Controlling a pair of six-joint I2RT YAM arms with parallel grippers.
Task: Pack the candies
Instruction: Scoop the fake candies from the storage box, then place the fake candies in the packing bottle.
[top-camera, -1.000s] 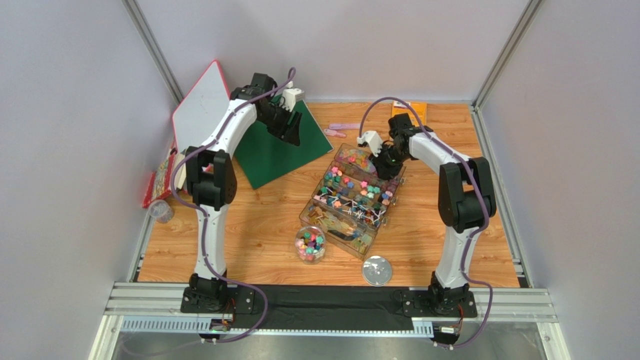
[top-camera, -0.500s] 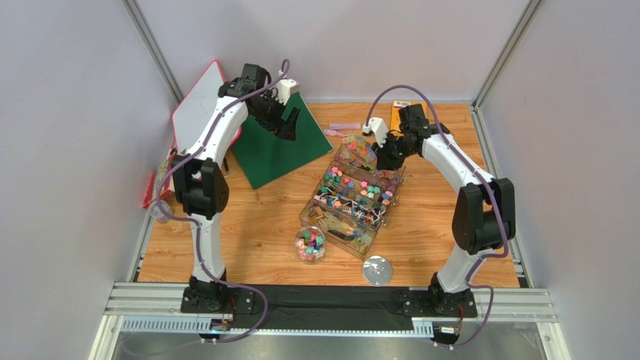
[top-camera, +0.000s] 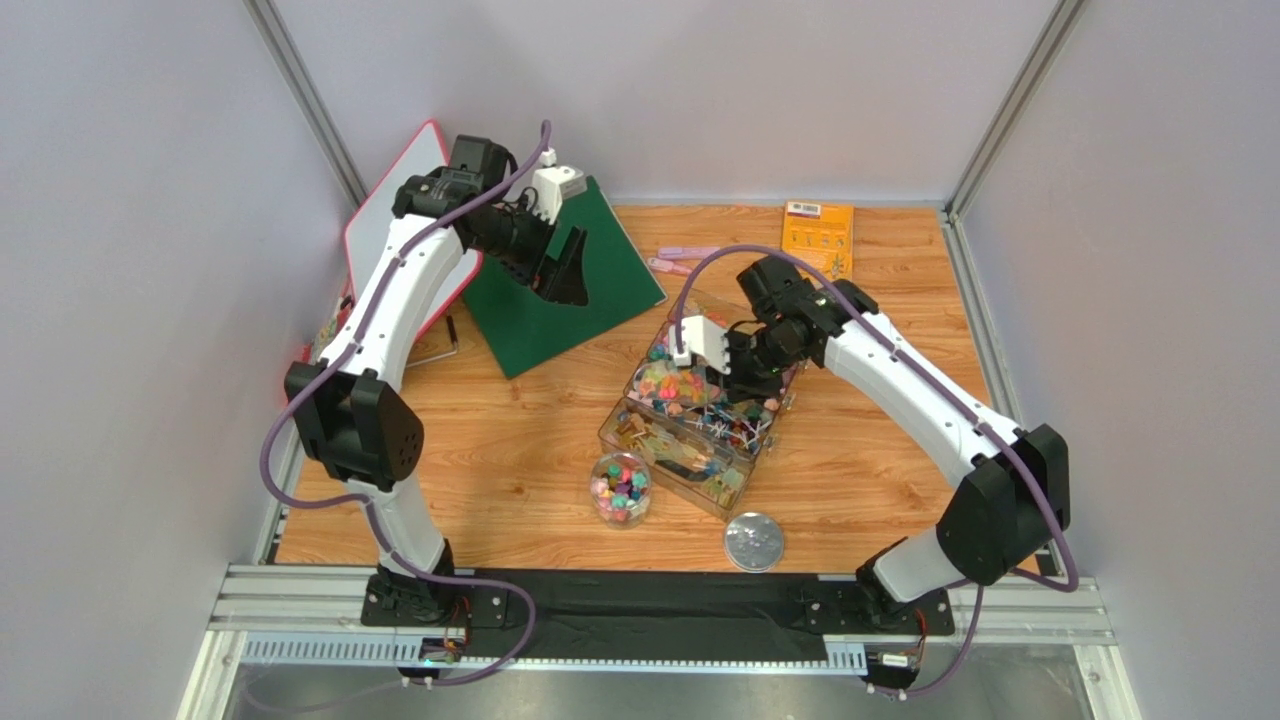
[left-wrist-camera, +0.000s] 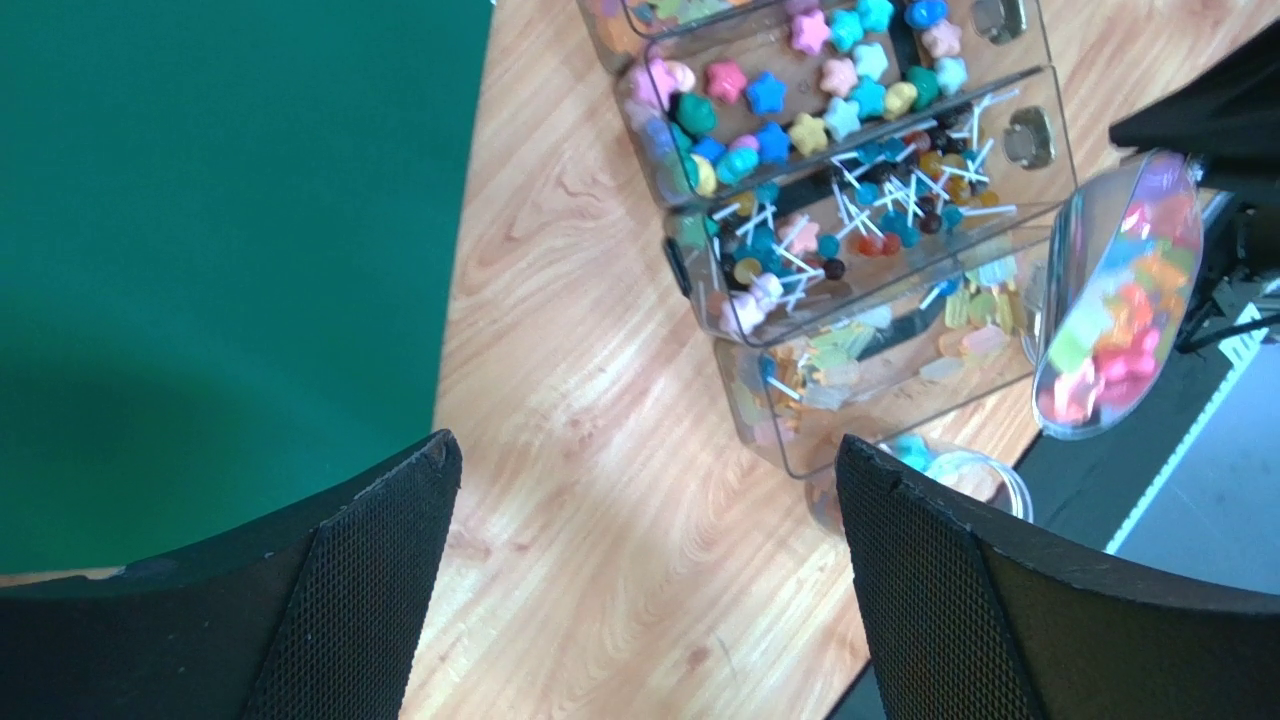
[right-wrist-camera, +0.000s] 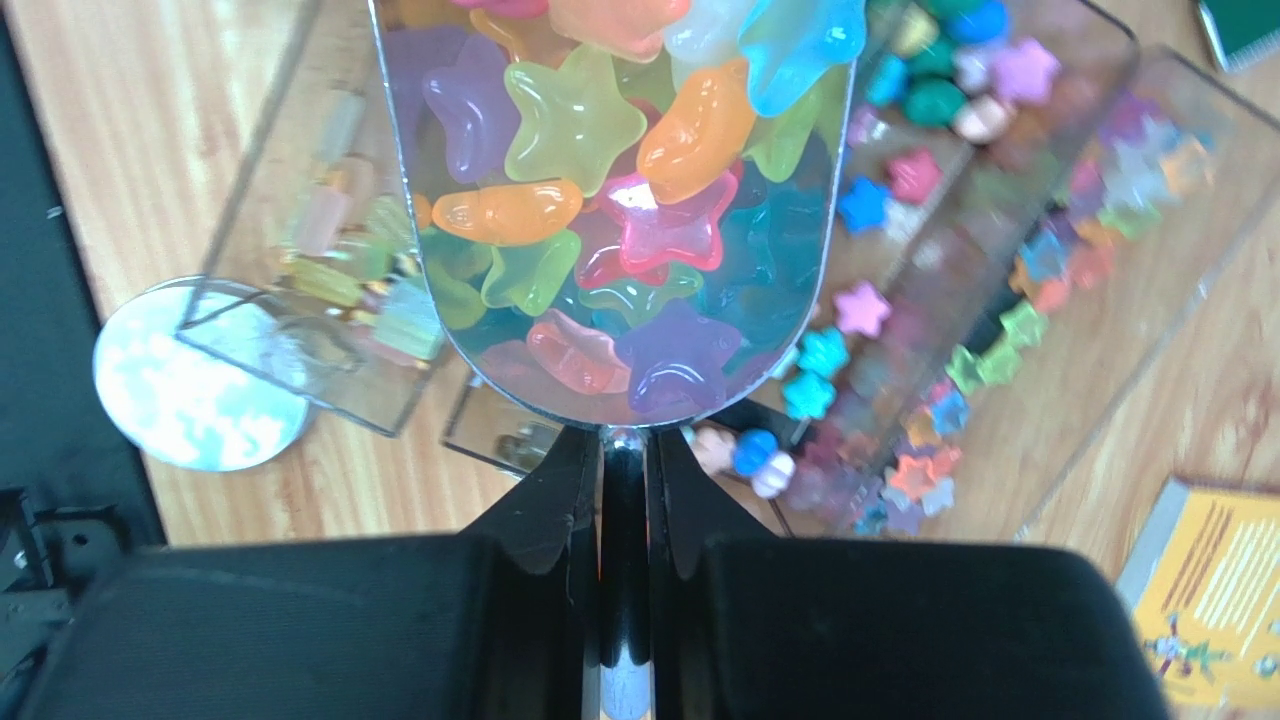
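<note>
Wooden table (top-camera: 511, 450), carrying: green board (top-camera: 541, 327); clear compartment box (top-camera: 718, 483); small jar (top-camera: 595, 495) of candies (top-camera: 619, 483); round lid (top-camera: 754, 540); orange booklet (top-camera: 818, 236); pale pink strips (top-camera: 684, 257).

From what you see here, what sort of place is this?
Probably a robot test cell: plain grey walls enclose a wooden table, with the left arm and right arm bolted to a metal rail.

The candies (right-wrist-camera: 609, 210) — translucent stars and beans in pink, green, orange, purple and blue — heap in a clear scoop (right-wrist-camera: 519, 375) above the compartment box (top-camera: 619, 425). Opaque stars and white-stick lollipops (left-wrist-camera: 864, 203) fill its sections; a round jar (top-camera: 621, 489) holds more.
</note>
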